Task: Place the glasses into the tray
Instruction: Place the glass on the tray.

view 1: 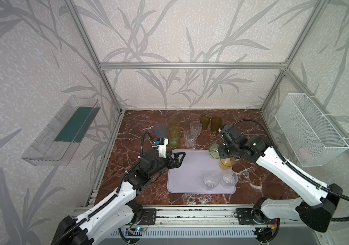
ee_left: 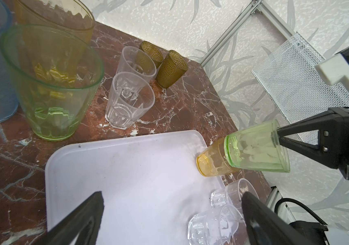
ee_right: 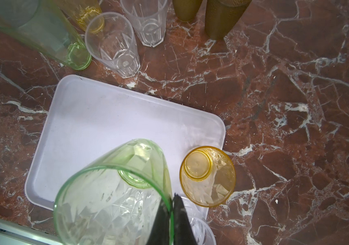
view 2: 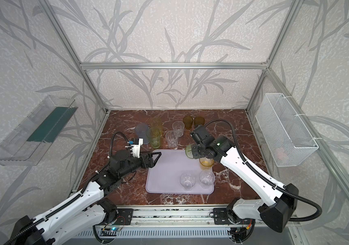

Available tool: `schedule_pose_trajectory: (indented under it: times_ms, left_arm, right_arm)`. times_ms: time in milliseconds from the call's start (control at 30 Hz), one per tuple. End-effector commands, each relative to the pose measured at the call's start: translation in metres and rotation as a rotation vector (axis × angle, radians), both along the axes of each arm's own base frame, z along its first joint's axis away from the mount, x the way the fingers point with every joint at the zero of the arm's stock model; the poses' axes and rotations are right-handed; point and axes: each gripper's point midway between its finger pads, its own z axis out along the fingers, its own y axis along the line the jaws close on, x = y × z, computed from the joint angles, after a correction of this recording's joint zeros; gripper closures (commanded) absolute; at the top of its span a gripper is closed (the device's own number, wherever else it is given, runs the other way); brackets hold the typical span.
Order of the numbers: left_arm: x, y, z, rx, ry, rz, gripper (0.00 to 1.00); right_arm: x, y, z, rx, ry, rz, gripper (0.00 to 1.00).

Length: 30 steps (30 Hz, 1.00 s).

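The pale lilac tray (view 1: 187, 176) (view 2: 165, 176) (ee_left: 127, 180) (ee_right: 105, 118) lies on the marble top. My right gripper (ee_right: 170, 203) (ee_left: 275, 135) is shut on the rim of a short green glass (view 1: 213, 151) (view 2: 188, 151) (ee_left: 258, 148) (ee_right: 114, 201), held tilted above the tray's far right corner. A short yellow glass (view 1: 227, 163) (ee_right: 207, 176) stands at the tray's right edge. Two clear glasses (view 1: 210, 181) (view 1: 228, 179) stand in the near right corner. My left gripper (view 1: 177, 159) (ee_left: 172, 195) hangs open and holds nothing over the tray's far left corner.
Behind the tray stand a blue-grey glass (view 1: 160, 130), tall yellow (view 1: 173, 123) and green (view 1: 173, 137) ones, two clear ones (view 1: 196, 127) (view 1: 190, 139) and two amber ones (view 1: 205, 122) (view 1: 216, 124). A clear bin (view 1: 61, 131) hangs left, a wire basket (view 1: 309, 129) right.
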Motion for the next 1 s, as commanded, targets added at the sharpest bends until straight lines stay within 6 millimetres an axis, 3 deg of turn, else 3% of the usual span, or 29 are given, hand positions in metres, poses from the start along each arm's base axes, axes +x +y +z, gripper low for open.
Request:
schedule_pose_trajectory:
  times_ms: [0,233,567,967]
  left_arm:
    - [0.002,-0.002,0.005,-0.039,-0.028,0.003,0.01]
    - [0.006,-0.012,0.015,-0.051,-0.063,-0.036,0.01]
    - [0.020,-0.024,-0.002,-0.078,0.015,-0.028,0.01]
    - [0.027,-0.010,-0.003,-0.030,0.006,0.050,0.01]
  right_arm:
    - [0.010,0.004,0.001,-0.032,-0.027,0.010,1.00]
    - [0.022,0.018,-0.015,-0.059,0.001,0.035,1.00]
    - [0.024,0.030,-0.047,-0.085,0.066,0.058,1.00]
    - [0.015,0.024,-0.084,-0.152,0.136,0.037,1.00]
